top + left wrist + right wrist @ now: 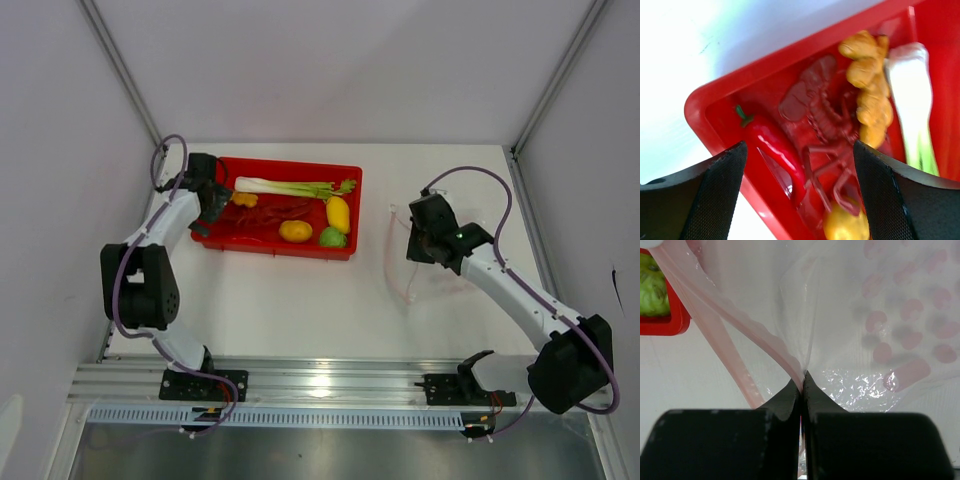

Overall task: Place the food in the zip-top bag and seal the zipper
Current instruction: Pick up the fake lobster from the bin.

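Right end effector [801, 386] pinching zip-top bag [840, 315] mouth; left end effector [800, 192] spread over chilli [772, 145]; leek [290, 187] lies left-right.

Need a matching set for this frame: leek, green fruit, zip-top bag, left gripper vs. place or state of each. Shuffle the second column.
1. leek
2. green round fruit
3. zip-top bag
4. left gripper

a. pinched in the shut right gripper
b. open, over the left end of the red tray
c. along the tray's far side
d. in the tray's near right corner

Pairs: 1-c, 2-d, 3-a, 4-b
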Available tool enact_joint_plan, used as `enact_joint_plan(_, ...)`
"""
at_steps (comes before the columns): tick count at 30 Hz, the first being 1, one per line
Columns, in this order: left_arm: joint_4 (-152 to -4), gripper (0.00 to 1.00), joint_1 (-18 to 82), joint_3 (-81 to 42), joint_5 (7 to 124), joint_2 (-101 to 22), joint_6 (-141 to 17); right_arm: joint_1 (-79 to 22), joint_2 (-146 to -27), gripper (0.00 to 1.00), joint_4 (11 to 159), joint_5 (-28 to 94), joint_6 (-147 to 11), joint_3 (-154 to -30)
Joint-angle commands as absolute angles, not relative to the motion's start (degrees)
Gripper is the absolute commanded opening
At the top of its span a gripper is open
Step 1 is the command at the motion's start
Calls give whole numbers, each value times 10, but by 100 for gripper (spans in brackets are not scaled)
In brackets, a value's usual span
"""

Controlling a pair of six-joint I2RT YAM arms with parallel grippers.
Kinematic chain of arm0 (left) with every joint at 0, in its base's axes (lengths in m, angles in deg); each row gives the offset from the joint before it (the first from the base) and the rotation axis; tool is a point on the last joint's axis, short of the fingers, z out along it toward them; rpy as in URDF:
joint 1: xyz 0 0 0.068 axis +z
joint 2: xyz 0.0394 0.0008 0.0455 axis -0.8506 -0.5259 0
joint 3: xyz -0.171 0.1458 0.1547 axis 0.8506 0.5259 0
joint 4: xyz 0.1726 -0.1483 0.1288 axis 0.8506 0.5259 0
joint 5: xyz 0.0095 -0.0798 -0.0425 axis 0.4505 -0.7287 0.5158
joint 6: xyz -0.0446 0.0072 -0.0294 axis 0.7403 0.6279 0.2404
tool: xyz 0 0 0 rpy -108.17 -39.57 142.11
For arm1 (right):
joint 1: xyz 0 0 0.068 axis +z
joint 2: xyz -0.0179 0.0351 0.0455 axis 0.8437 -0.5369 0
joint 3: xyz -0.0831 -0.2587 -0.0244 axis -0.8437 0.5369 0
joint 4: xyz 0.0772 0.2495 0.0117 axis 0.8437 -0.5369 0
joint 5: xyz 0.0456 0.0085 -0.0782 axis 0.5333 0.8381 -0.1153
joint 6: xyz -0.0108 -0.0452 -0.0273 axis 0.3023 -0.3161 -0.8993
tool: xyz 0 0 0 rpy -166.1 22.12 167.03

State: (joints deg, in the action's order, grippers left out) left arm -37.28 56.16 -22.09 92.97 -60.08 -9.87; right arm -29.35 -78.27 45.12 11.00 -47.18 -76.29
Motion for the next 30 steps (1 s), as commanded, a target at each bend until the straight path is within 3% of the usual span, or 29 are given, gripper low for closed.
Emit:
enact_joint_plan(1, -369, 88, 561, -240, 964, -626, -59, -297, -765, 0, 457, 99, -478, -777)
enact_joint_plan(20, -533, 81, 564, -174, 939, -655, -25, -328, -746, 0, 477, 114, -497, -762)
enact_joint_plan(29, -522, 71, 567, -167, 930, -666, 3, -343, -731, 0, 483, 126, -496, -759)
enact_joint_plan(30, -530, 66, 568, -164, 925, -665, 2, -343, -728, 0, 483, 126, -495, -758)
